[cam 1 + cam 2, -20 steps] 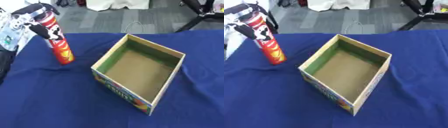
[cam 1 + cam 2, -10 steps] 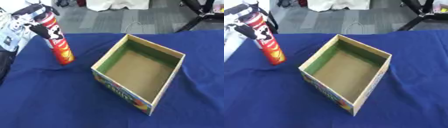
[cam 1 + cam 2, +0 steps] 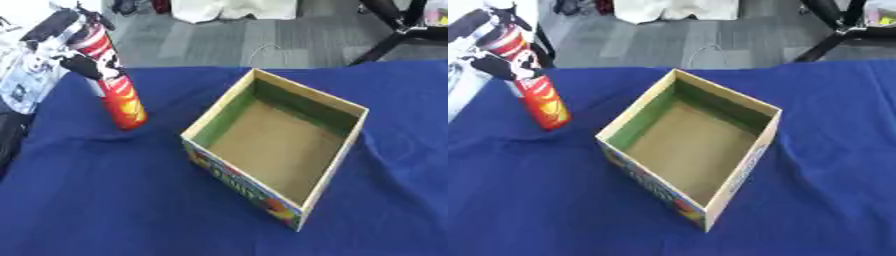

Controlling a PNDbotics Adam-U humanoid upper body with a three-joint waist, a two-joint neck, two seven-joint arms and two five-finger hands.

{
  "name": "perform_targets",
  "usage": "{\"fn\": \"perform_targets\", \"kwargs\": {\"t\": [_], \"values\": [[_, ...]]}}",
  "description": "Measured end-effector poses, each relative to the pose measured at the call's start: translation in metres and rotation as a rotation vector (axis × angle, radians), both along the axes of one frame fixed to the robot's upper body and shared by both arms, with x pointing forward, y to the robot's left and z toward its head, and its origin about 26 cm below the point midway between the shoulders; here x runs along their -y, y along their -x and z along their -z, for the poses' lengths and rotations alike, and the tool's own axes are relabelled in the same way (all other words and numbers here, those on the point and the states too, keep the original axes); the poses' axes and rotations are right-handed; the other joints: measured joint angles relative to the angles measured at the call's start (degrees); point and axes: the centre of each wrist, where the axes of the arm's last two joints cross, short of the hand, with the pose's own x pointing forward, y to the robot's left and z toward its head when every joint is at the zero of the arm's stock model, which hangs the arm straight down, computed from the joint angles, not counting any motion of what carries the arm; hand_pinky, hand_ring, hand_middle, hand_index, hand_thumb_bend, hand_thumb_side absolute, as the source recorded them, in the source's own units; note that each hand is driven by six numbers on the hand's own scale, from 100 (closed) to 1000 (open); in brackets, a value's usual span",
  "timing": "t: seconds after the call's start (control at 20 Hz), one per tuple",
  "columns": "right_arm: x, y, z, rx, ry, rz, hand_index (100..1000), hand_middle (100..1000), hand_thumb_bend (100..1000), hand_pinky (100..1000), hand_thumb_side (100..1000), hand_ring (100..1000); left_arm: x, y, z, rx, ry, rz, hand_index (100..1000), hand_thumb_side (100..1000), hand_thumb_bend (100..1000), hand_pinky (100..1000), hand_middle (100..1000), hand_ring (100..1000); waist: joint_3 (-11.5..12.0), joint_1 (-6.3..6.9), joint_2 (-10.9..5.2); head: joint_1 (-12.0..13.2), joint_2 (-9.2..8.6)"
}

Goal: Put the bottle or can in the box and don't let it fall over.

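A tall red can (image 3: pixel 117 90) with a yellow base stands tilted on the blue cloth at the far left. My left hand (image 3: pixel 65 46) is curled round its upper part, fingers and thumb wrapped on the can. To its right sits an open cardboard box (image 3: pixel 278 145) with a green inner wall, a brown floor and a colourful printed front; nothing lies inside it. My right hand shows in neither view.
A blue cloth (image 3: pixel 114 200) covers the table. Beyond its far edge lie grey floor, a white bag (image 3: pixel 234 9) and a black stand's legs (image 3: pixel 392 30) at the upper right. A white printed thing (image 3: pixel 22 82) shows at the left edge.
The can with my left hand on it has stayed almost in place, perhaps leaning slightly more. The box has not moved.
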Motion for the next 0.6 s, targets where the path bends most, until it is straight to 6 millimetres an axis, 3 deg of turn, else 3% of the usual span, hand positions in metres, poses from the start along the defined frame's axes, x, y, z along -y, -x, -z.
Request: {"fn": "perform_targets", "kwargs": {"t": [0.05,0.2,0.4,0.45,0.6], "values": [[-0.0001,0.0000,0.0001,0.000,-0.001,-0.001,977,753,100,1000,745,693,-0.0003,0.0000,0.0012,0.015,-0.001,0.001,317,100,343,100,220,137,0.0,-0.05,0.00,0.0,0.00],[-0.0006,-0.0001,0.0007,0.000,-0.005,-0.002,977,753,100,1000,745,693,-0.0001,-0.0004,0.0025,0.038,-0.010,0.008,214,100,391,100,135,100,0.0,-0.19,0.00,0.0,0.00],[-0.0006,-0.0001,0.0007,-0.001,-0.005,-0.002,977,753,100,1000,745,693,-0.0002,-0.0005,0.0027,0.029,-0.020,0.020,214,100,391,100,135,100,0.0,-0.20,0.00,0.0,0.00],[-0.0006,-0.0001,0.0007,-0.001,-0.005,-0.002,977,750,100,1000,743,693,-0.0002,-0.0005,0.0027,0.027,-0.022,0.023,125,100,406,100,100,100,0.0,-0.20,-0.01,0.0,0.00],[-0.0005,0.0000,0.0010,-0.002,-0.007,0.001,976,749,100,1000,743,693,-0.0001,-0.0006,0.0027,0.008,-0.033,0.038,114,100,391,100,100,100,0.0,-0.20,-0.15,0.0,0.02]]}}
